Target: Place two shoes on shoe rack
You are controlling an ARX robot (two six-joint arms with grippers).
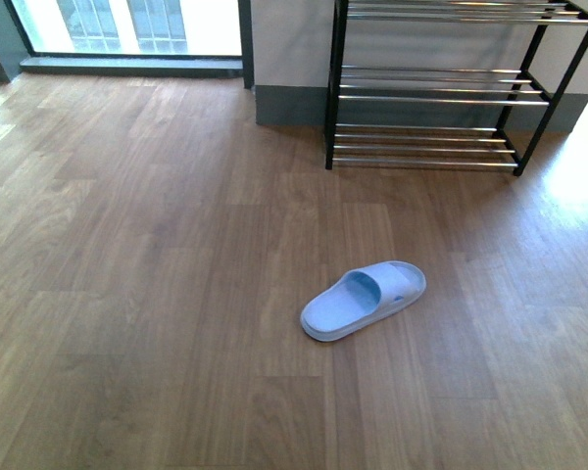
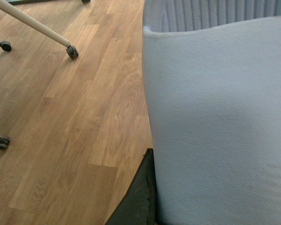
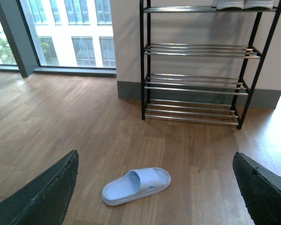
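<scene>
Two pale blue slippers are showing here rather than laced shoes, and neither is sitting on the shoe rack (image 1: 331, 98) yet. The biggest risk is lying with the left gripper (image 2: 145, 187): only one dark finger is showing, pressing against the edge of the held slipper (image 2: 215, 131), which is filling most of that wrist view while hanging clear of the wooden floor (image 2: 84, 122). I am judging it clamped on that slipper, though the opposite finger is hiding behind it. The foam looks soft and smooth, so a grip this near the edge could be letting it twist or slide out as the arm swings, and a tilted sole could be catching on the thin chrome bars or tipping through the gaps between them.

The right gripper (image 3: 155, 154) is standing wide open and carrying nothing, its two dark fingers spreading to either side of the wrist view. The floor slipper (image 3: 136, 186) is lying flat, sole down, below and ahead of it, roughly between the finger lines and a little toward one finger. It is angled across the approach, so a straight descent may be pinching the strap unevenly. The rack is standing well beyond that slipper, against the wall, with something pale-soled already occupying its top tier.
</scene>
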